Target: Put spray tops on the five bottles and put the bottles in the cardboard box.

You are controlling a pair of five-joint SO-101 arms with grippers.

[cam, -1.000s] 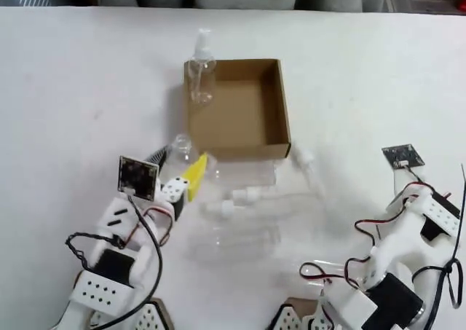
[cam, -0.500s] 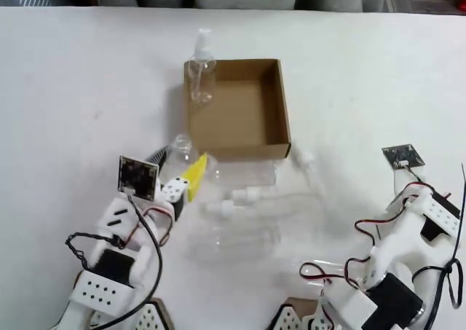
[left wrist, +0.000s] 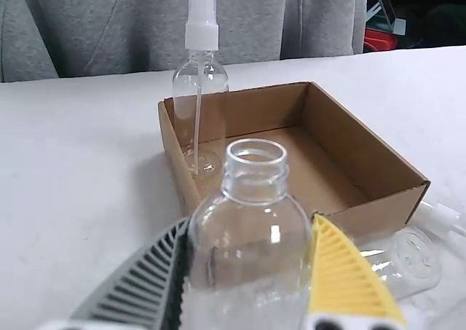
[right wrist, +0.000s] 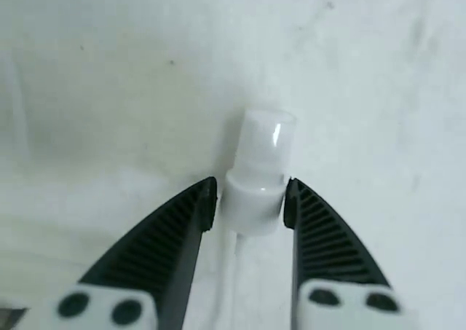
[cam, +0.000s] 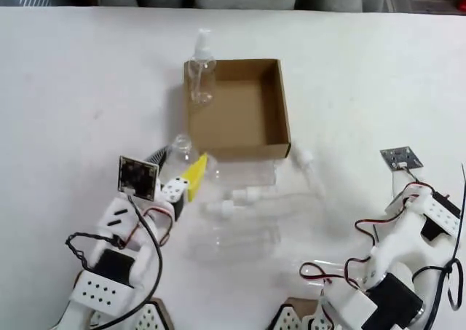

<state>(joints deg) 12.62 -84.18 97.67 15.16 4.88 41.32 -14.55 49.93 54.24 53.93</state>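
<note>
high: overhead | wrists: close behind jaws | high, left share cardboard box

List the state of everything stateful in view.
Clear plastic bottle: uncapped, upright, clamped in left gripper.
White spray top: pinched at its collar by right gripper.
Capped clear spray bottle: upright in the box's corner.
Brown cardboard box: open, holding that one bottle.
Clear bottles on the table: lying down before the box.

A: Is anything legible showing on the cardboard box?
B: Nothing; its walls are showing plain brown card.
A: Are the capped bottle or the open-necked bottle carrying labels?
B: Neither is showing one, and the white spray top is showing bare plastic. No print is reading anywhere on the desk.
</note>
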